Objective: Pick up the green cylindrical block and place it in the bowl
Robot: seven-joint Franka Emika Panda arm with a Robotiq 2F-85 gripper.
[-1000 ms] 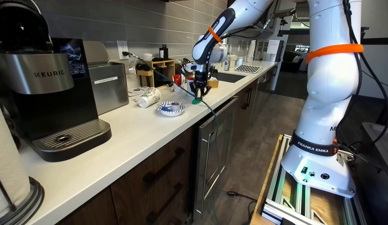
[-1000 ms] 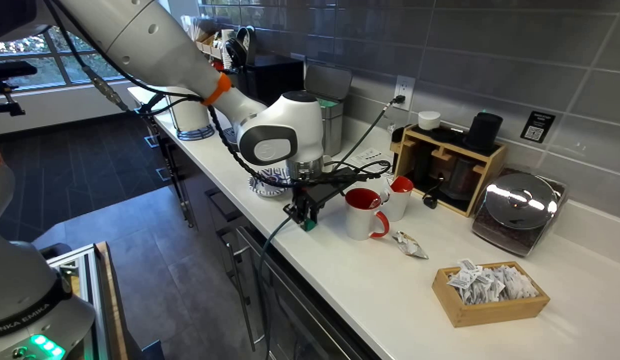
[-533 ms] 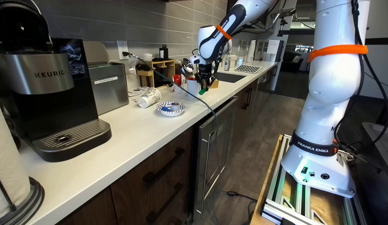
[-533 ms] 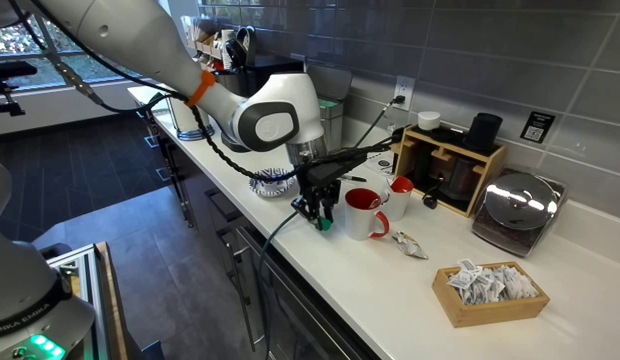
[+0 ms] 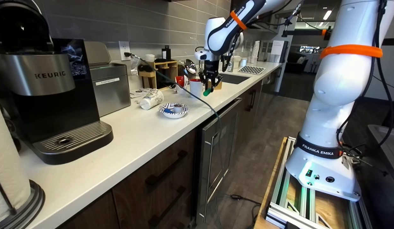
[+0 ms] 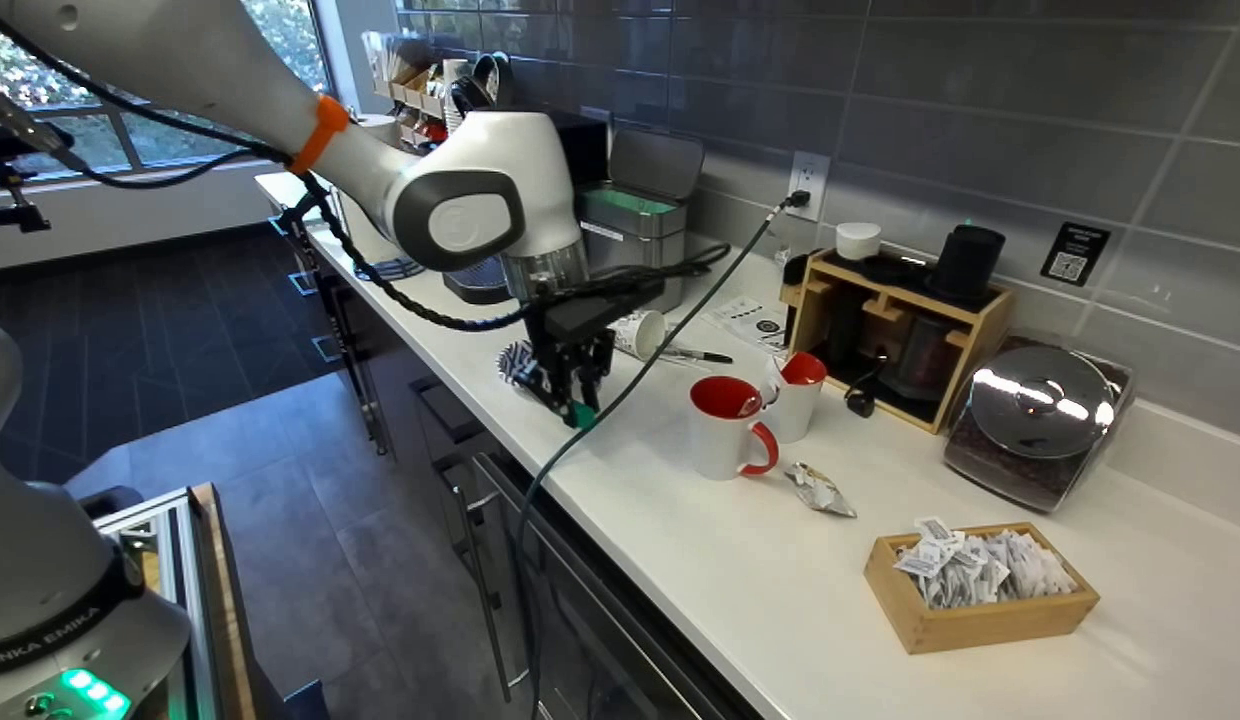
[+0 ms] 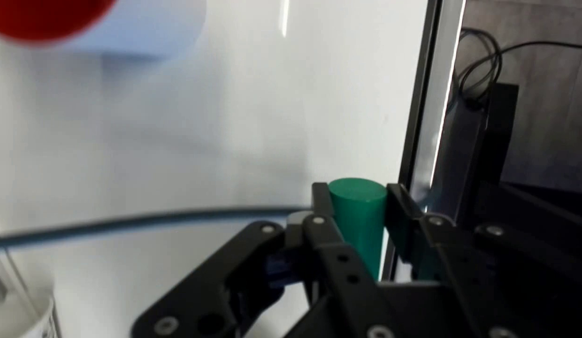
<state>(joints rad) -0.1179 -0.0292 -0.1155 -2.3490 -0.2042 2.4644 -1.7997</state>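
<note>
White counter point(image 5: 133, 130) runs along a gray tile wall point(image 5: 152, 35). Up above it, near the front edge, is the green block point(image 7: 359, 230); the gripper point(image 7: 357, 186) has its jaws squeezed tight on both sides of it. Well apart sits the bowl point(image 5: 174, 116), with a little cup point(image 5: 178, 109) inside and a strip of counter between it and the edge. A cord point(image 7: 155, 219) crosses over the counter and goes down past the edge. Farther back stand two mugs point(image 6: 718, 445), with room between them and the edge, and more counter out to a wooden box point(image 6: 1000, 624).
</note>
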